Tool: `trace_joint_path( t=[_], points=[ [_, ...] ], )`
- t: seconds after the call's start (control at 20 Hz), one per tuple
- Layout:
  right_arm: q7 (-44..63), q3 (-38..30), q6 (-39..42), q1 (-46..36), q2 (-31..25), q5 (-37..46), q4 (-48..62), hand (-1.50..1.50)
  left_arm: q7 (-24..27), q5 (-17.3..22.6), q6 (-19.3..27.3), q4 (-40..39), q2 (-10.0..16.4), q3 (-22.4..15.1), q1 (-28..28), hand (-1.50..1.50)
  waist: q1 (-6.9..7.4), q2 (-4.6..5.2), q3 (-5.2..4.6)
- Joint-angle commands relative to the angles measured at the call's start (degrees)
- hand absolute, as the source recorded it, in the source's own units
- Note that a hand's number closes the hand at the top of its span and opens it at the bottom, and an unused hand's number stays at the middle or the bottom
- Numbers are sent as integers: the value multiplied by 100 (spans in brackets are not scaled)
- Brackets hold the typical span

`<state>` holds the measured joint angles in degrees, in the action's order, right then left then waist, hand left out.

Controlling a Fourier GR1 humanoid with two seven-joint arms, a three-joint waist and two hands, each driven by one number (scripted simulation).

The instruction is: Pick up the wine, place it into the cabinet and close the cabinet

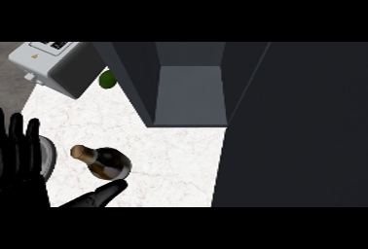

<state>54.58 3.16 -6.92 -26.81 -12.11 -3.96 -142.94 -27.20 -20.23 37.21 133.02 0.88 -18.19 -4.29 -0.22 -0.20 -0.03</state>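
Observation:
The wine bottle (108,164), dark with a tan foil neck, stands on the white marble counter (173,151) at the lower left, seen from above. My left thumb (97,195) comes in from the lower edge just below the bottle, its tip almost at the bottle's base; I cannot tell if it touches. The dark grey cabinet (191,92) is open at top centre, its inside bare. Its door (295,126) stands swung out and fills the right side. My left hand (18,146) rests open at the left edge, fingers up.
A grey box-shaped appliance (54,63) sits at the top left. A green round fruit (108,79) lies beside the cabinet's left wall. A grey round dish (47,155) shows partly behind my left hand, left of the bottle.

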Motion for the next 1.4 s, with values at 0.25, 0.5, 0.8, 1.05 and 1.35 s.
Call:
trace_joint_path(
  t=[0.25,0.5,0.8,1.05,1.35],
  points=[
    [632,-143,-92,-205,-95,-317,-760,-150,782,449,69,-395,-45,103,-629,-150,8,-1,-2],
    [764,-255,-189,-365,-97,-389,-782,-150,1415,996,-119,-962,-16,373,-740,-150,-3,-2,-3],
    [980,-660,-86,-752,-340,-742,-598,-150,2301,1657,-33,-1790,-85,514,-955,-150,-16,-2,-5],
    [815,-483,-132,-472,-201,-537,-779,-150,2944,2094,-121,-2023,-87,634,-1319,-150,-4,0,-1],
    [724,-356,-189,-514,-120,-447,-491,-150,3885,2625,-434,-2672,-87,733,-1511,-150,17,5,0]
  ],
)
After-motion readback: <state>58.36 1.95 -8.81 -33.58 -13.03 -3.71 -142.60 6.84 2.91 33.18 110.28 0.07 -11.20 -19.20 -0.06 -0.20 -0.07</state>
